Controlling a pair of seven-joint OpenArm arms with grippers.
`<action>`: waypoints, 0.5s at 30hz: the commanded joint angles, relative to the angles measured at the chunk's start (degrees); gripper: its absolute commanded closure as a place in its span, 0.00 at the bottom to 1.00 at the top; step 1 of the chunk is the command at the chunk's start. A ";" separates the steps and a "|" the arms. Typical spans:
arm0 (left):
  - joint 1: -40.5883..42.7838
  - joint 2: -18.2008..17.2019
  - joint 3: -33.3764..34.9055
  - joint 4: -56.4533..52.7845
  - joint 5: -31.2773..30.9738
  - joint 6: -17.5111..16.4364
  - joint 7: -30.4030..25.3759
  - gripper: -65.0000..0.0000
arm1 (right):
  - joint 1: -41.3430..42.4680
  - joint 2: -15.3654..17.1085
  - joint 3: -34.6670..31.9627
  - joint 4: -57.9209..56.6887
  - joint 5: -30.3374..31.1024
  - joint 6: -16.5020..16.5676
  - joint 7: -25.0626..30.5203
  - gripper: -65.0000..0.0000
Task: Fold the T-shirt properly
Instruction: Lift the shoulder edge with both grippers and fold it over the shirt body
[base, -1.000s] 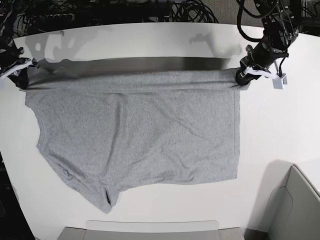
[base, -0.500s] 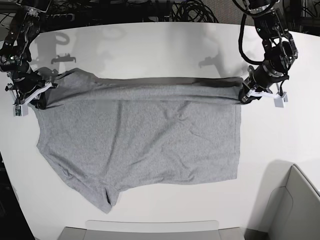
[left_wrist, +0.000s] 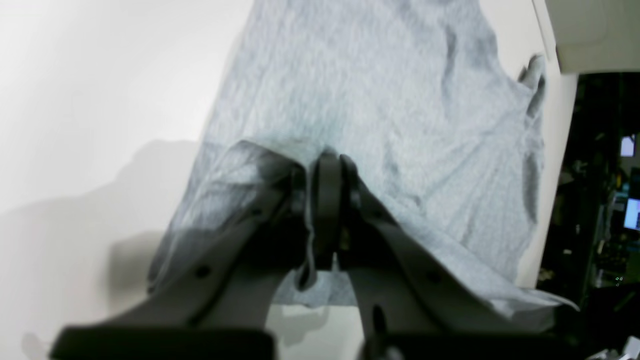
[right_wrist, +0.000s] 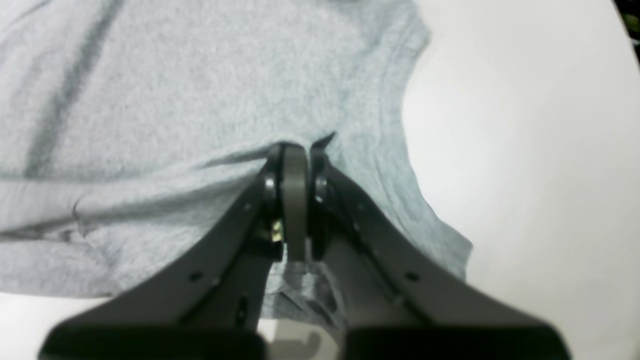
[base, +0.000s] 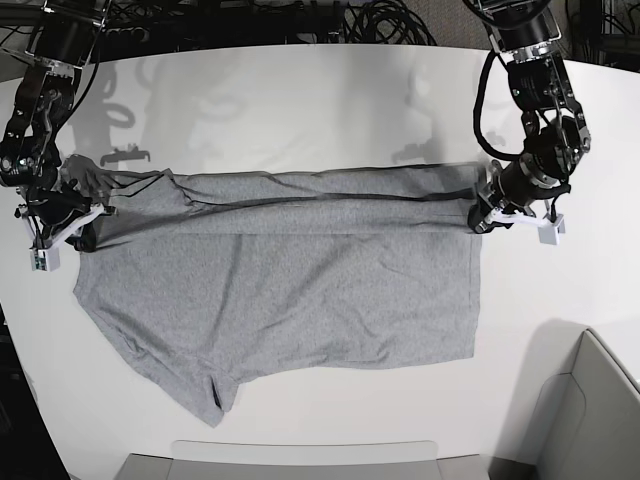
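The heather-grey T-shirt (base: 300, 290) lies spread on the white table (base: 300, 90), plain side up. Its far edge is raised into a long fold stretched between both grippers. My left gripper (base: 483, 215), on the right of the base view, is shut on the shirt's corner. In the left wrist view the left gripper (left_wrist: 327, 165) pinches bunched fabric of the T-shirt (left_wrist: 380, 85). At the base view's left, my right gripper (base: 75, 225) is shut on the other end. The right wrist view shows the right gripper (right_wrist: 295, 152) clamped on the T-shirt (right_wrist: 200, 75). One sleeve (base: 215, 395) points toward the table's near edge.
A grey bin (base: 590, 420) stands at the near right corner, and a flat grey tray (base: 300, 460) lies along the near edge. Cables (base: 300, 20) run behind the table's far edge. Bare white table surrounds the shirt.
Both grippers have come toward the table's near edge, carrying the shirt's far edge with them. The held fold now lies further over the shirt's body.
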 joint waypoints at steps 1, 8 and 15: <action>-1.77 -1.55 -0.16 0.05 -0.35 -0.09 -0.49 1.00 | 2.21 0.88 -0.49 0.09 -1.28 0.11 2.68 1.00; -6.87 -2.08 -0.16 -4.69 1.68 -0.09 -0.49 1.00 | 6.69 0.97 -5.41 -8.43 -4.27 0.02 7.78 1.00; -9.33 -1.73 -0.07 -7.16 4.14 -0.26 -0.49 1.00 | 9.86 0.88 -5.50 -12.21 -4.36 0.02 9.62 1.00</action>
